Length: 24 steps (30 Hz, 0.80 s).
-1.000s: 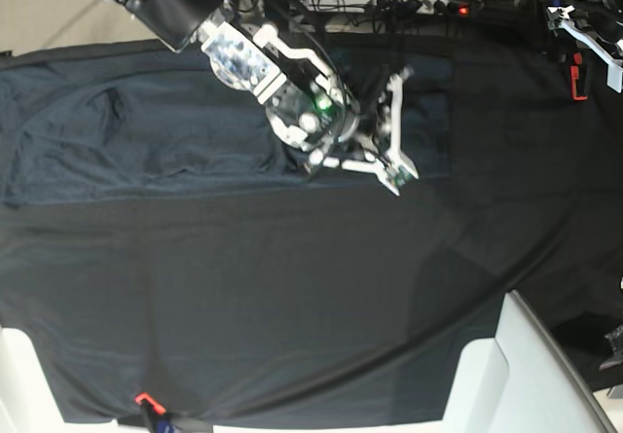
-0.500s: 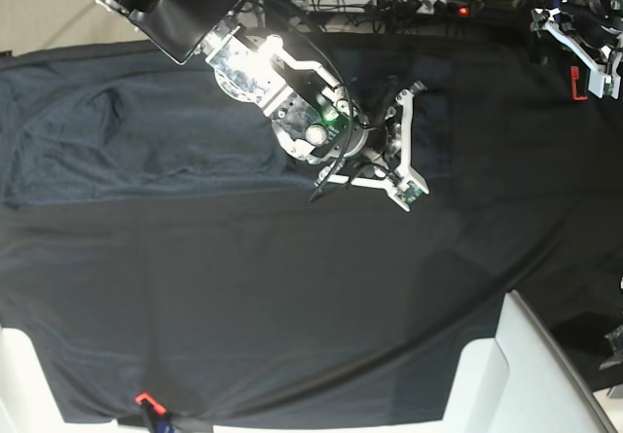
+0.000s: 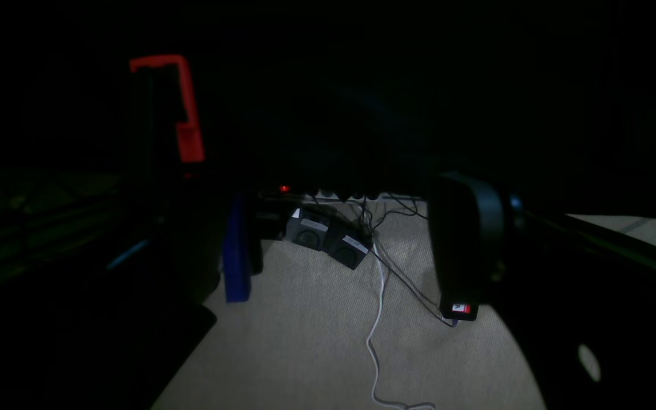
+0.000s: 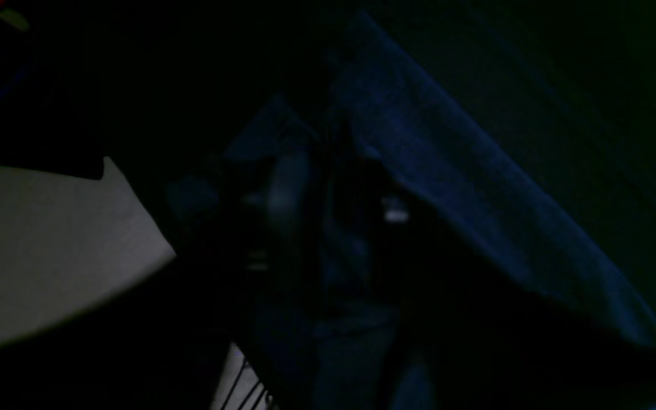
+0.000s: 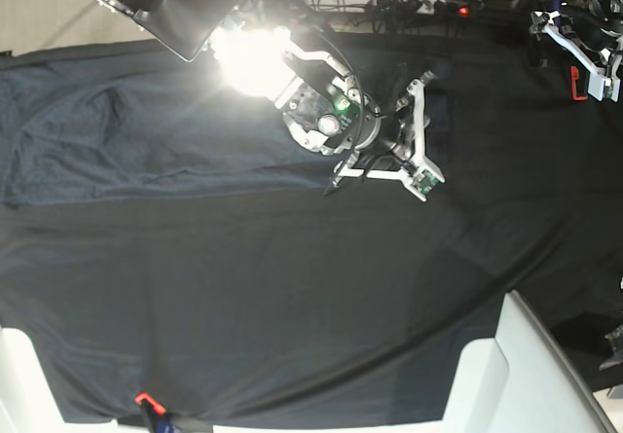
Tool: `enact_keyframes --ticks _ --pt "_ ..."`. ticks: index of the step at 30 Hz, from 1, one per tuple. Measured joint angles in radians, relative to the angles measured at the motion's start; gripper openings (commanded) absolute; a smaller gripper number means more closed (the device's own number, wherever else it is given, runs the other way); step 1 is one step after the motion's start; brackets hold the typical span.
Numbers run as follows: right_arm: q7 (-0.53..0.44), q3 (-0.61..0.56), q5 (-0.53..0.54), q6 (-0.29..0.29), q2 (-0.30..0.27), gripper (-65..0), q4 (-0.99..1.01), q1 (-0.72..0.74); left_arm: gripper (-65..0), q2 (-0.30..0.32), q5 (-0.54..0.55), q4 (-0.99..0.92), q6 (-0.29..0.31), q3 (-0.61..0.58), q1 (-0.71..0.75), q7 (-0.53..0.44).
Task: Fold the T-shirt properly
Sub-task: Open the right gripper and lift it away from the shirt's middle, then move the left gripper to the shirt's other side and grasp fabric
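The T-shirt [image 5: 146,131] lies flat along the back of the table, from the left edge to about the middle right, slightly bluer than the black cloth [image 5: 292,297]. My right gripper [image 5: 428,136] is open above the shirt's right end, with nothing between its white fingers [image 5: 414,112]. In the dark right wrist view a bluish fold of the shirt [image 4: 447,193] runs diagonally. My left gripper [image 5: 579,49] hovers at the table's back right corner, away from the shirt. The left wrist view is dark but shows its jaws wide open.
A red clamp [image 5: 577,81] sits at the back right edge and also shows in the left wrist view [image 3: 185,114]. Another red clamp [image 5: 144,399] is at the front edge. White blocks stand at the front right [image 5: 526,375] and front left [image 5: 19,375]. Cables and a power strip [image 5: 428,5] lie behind the table.
My right gripper has moved to the right over the shirt's right end, now opening. Glare on its wrist has grown. The left gripper shifted slightly left at the back right corner.
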<state>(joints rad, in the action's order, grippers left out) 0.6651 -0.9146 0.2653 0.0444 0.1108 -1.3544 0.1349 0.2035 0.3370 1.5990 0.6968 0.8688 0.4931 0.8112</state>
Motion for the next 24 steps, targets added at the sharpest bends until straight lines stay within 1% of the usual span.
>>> enact_keyframes --ticks 1,2,4,7,9,10,12,13,15,17,18,19,20,23,24 --pt "0.000 -0.009 -0.003 0.000 -0.001 -34.1 -0.001 0.001 -12.5 0.000 0.000 0.000 0.000 0.000 0.000 0.000" --pt "0.000 -0.024 -0.004 0.000 -0.001 -33.2 -0.001 0.002 -12.5 -0.001 0.000 0.000 0.000 0.000 0.000 0.000" --pt "0.000 -0.051 0.000 0.001 0.000 -33.0 -0.007 0.000 -12.5 -0.001 -0.001 0.000 0.000 0.000 -0.008 0.002" --pt "0.009 -0.050 0.004 0.007 -0.006 -33.0 -0.055 -0.011 -12.5 0.000 0.001 -0.008 0.000 0.000 -0.031 0.003" --pt "0.002 -0.031 0.005 0.006 -0.040 -33.0 -0.127 -0.018 -12.5 -0.003 0.007 -0.021 0.000 -0.001 -0.047 0.004" --pt "-0.002 0.003 0.008 0.007 -0.066 -33.0 -0.177 -0.036 -12.5 -0.007 0.007 -0.024 0.000 -0.002 -0.053 0.006" --pt "-0.010 0.109 0.007 0.003 -0.114 -32.9 -0.263 -0.097 -12.5 -0.017 0.017 -0.021 -0.006 -0.019 -0.060 0.008" --pt "-0.008 0.167 0.004 0.000 -0.140 -32.9 -0.299 -0.133 -12.5 -0.019 0.050 -0.020 -0.012 -0.046 -0.060 0.025" --pt "-0.004 0.291 -0.005 -0.002 -0.191 -32.9 -0.350 -0.208 -11.4 -0.029 0.170 -0.026 0.000 -0.095 -0.063 0.068" --pt "0.003 0.378 -0.006 0.001 -0.224 -32.9 -0.385 -0.274 -10.0 -0.032 0.286 -0.057 0.000 -0.119 -0.067 0.060" --pt "0.003 0.411 -0.005 0.003 -0.238 -32.9 -0.392 -0.298 -7.4 -0.031 0.319 -0.081 0.000 -0.121 -0.074 0.063" --pt "0.002 0.436 -0.003 0.007 -0.246 -32.9 -0.393 -0.317 -3.0 -0.029 0.335 -0.106 -0.002 -0.122 -0.085 0.068" --pt "0.000 0.454 -0.001 0.006 -0.255 -32.9 -0.393 -0.334 0.0 -0.028 0.330 -0.135 -0.008 -0.119 -0.100 0.069" --pt "-0.004 0.484 0.000 0.014 -0.291 -32.9 -0.394 -0.382 0.0 -0.026 0.338 -0.214 -0.008 -0.128 -0.166 0.068" --pt "-0.004 0.491 -0.001 0.010 -0.305 -32.9 -0.394 -0.395 0.0 -0.026 0.339 -0.245 -0.008 -0.147 -0.189 0.064"
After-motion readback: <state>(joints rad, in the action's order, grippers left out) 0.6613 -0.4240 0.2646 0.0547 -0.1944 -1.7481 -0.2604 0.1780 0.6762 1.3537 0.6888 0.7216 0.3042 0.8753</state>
